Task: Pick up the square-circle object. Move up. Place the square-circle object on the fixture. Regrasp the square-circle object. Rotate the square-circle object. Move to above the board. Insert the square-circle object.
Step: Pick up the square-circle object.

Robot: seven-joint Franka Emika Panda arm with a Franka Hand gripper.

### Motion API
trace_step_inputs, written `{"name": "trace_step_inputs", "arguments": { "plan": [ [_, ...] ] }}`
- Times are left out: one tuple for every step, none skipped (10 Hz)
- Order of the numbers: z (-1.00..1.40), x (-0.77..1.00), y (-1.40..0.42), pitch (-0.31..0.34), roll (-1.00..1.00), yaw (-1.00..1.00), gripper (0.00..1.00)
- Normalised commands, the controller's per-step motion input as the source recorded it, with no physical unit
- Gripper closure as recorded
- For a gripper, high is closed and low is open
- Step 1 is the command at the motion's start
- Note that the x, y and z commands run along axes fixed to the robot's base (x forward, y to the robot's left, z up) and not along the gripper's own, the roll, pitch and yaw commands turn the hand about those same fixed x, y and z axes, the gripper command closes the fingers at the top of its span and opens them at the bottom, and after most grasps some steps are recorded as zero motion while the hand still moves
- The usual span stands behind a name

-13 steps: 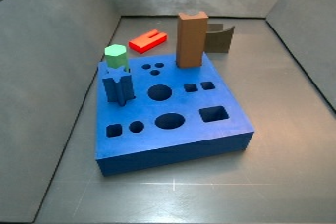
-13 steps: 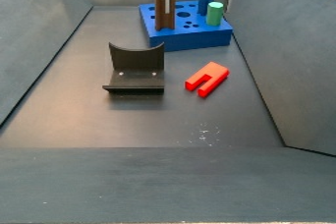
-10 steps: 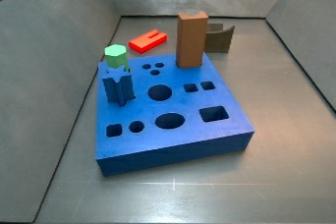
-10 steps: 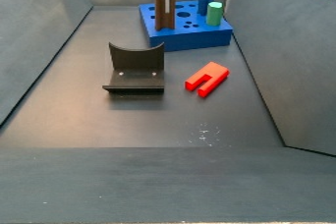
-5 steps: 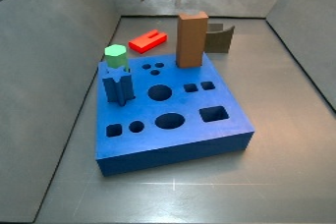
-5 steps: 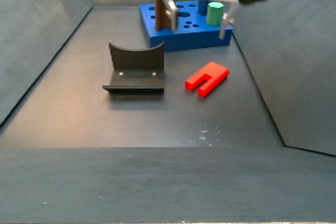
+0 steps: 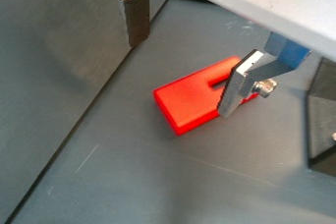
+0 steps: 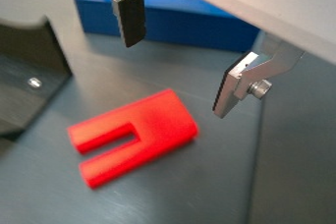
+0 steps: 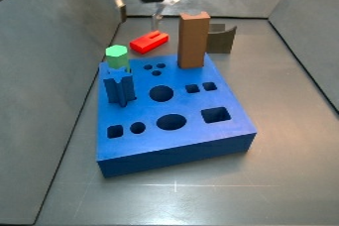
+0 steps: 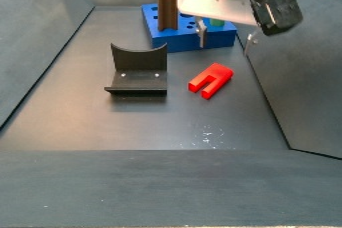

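The square-circle object is a small red block with a slot in one end, lying flat on the grey floor. My gripper hangs open above it, nothing between its fingers. In both wrist views the red block lies below the gap, nearer one silver finger; the other finger stands apart from it. The dark L-shaped fixture sits on the floor beside the block. The blue board with its holes lies close by.
A tall brown block and a green-topped peg stand in the board. Grey walls close in the floor on all sides. The fixture's wall is close to the red block.
My gripper has come into both side views from above and dropped down over the red block. The block, the fixture and the board have not moved.
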Motion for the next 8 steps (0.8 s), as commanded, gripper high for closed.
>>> {"name": "trace_step_inputs", "arguments": {
  "plan": [
    [-1.0,0.45,0.13,-0.036,-0.06,0.0,0.0],
    [-0.89,0.67,0.12,-0.027,-0.09,-0.06,0.0],
    [-0.83,0.83,0.19,0.0,-0.11,-0.1,0.0],
    [-1.0,0.43,0.06,0.0,-0.03,-0.11,0.0],
    [-0.87,-0.13,0.0,0.0,0.0,-0.1,0.0],
    [-0.02,-0.01,0.0,-0.057,0.0,0.0,0.0],
    [-0.23,-0.26,0.0,-0.054,0.03,0.0,0.0],
    [-0.33,-0.61,0.0,-0.06,0.01,-0.19,0.0]
  ]
}}
